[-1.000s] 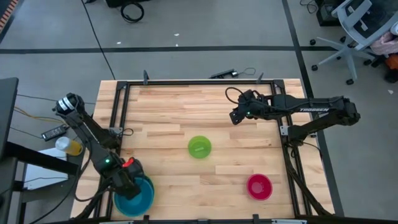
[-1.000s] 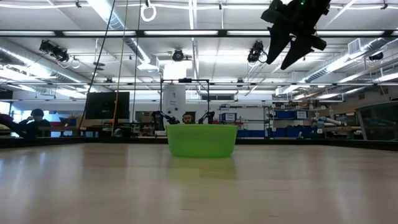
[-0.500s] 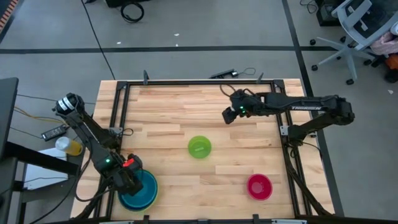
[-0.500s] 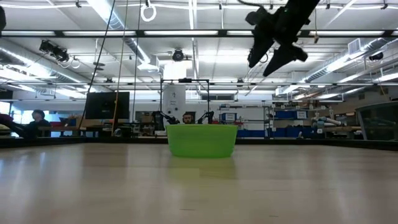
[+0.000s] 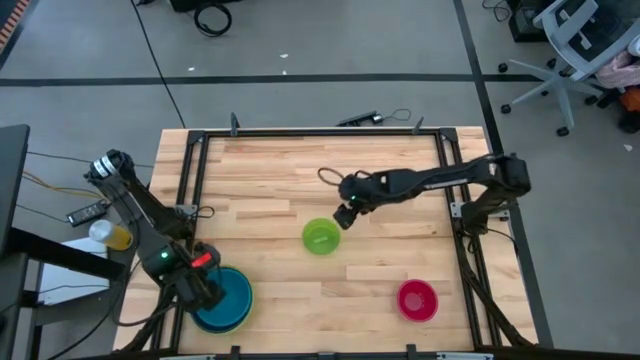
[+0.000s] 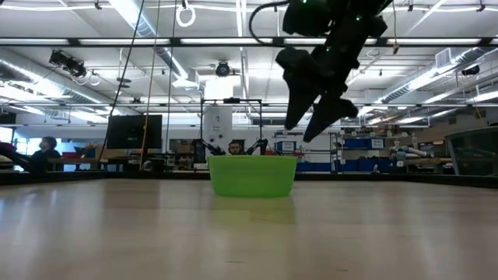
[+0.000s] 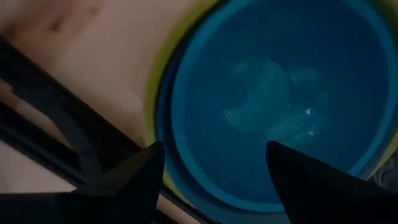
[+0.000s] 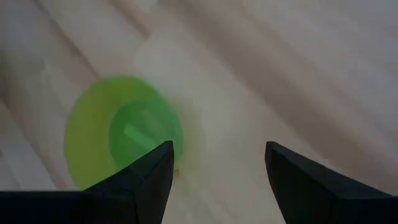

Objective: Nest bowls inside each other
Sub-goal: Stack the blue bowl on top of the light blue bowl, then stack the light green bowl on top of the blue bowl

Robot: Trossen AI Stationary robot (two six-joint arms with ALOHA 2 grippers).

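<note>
Pale butcher-block wood forms the table (image 5: 270, 175), edged by a black metal frame (image 5: 190, 160) and standing on a grey floor crossed by dark tape lines, with a white office chair (image 5: 565, 45) at the far right. Seen level from the table top, a workshop with ceiling strip lights, shelves and a dark monitor (image 6: 134, 131) lies beyond.

At the near left corner sits a stack of round plastic bowls: a solid blue bowl (image 5: 225, 300) inside a yellow-green bowl (image 7: 163, 93) whose rim only just shows around it. The left gripper (image 5: 205, 293) hangs over this stack's left edge with its fingers spread, holding nothing.

Near the table's middle stands a small bright green plastic bowl (image 5: 321, 237), upright and alone. The right gripper (image 5: 345, 215) hovers just beyond its far right rim, fingers apart and empty.

A small red-magenta plastic bowl (image 5: 417, 299) rests near the right front, well apart from the others.
</note>
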